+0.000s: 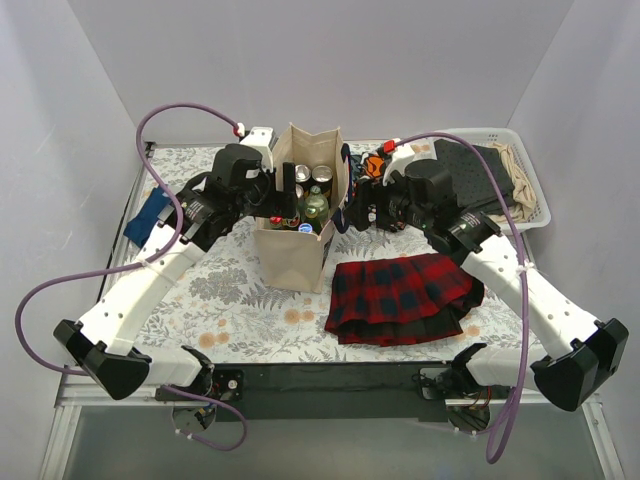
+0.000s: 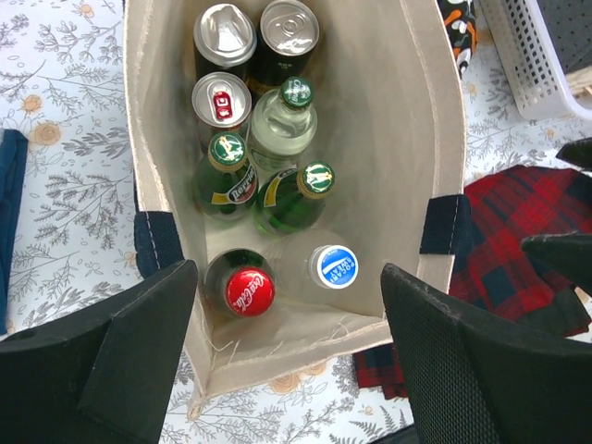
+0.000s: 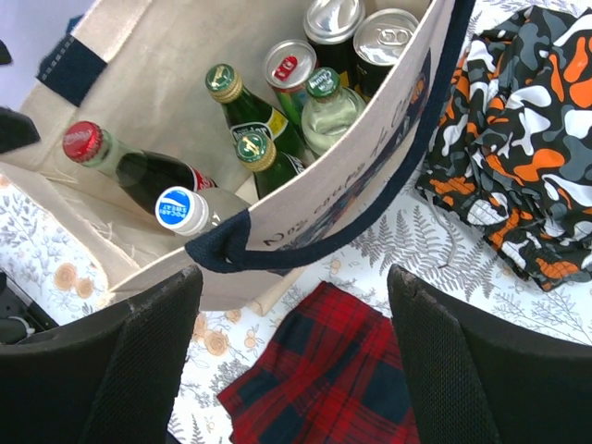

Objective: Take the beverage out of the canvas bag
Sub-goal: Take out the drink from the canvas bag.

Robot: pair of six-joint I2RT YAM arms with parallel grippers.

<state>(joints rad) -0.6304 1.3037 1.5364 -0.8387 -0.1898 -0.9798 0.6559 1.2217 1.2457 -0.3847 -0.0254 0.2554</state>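
The cream canvas bag (image 1: pixel 292 255) stands upright at the table's middle, with navy handles. It holds several drinks: a red-capped cola bottle (image 2: pixel 248 291), a blue-capped clear bottle (image 2: pixel 334 266), two green bottles (image 2: pixel 228 153), a clear green-capped bottle (image 2: pixel 296 92) and three cans (image 2: pixel 225 33). My left gripper (image 2: pixel 289 305) is open and empty, above the bag's near-left rim, with the cola and blue-capped bottles between its fingers. My right gripper (image 3: pixel 294 277) is open and empty, outside the bag's right wall (image 3: pixel 370 176), beside the navy strap (image 3: pixel 277 254).
A red plaid cloth (image 1: pixel 405 295) lies right of the bag. A camouflage cloth (image 3: pixel 518 120) lies behind it. A white plastic basket (image 1: pixel 480 133) with dark clothes stands at the back right. A blue cloth (image 1: pixel 148 215) lies at the left edge.
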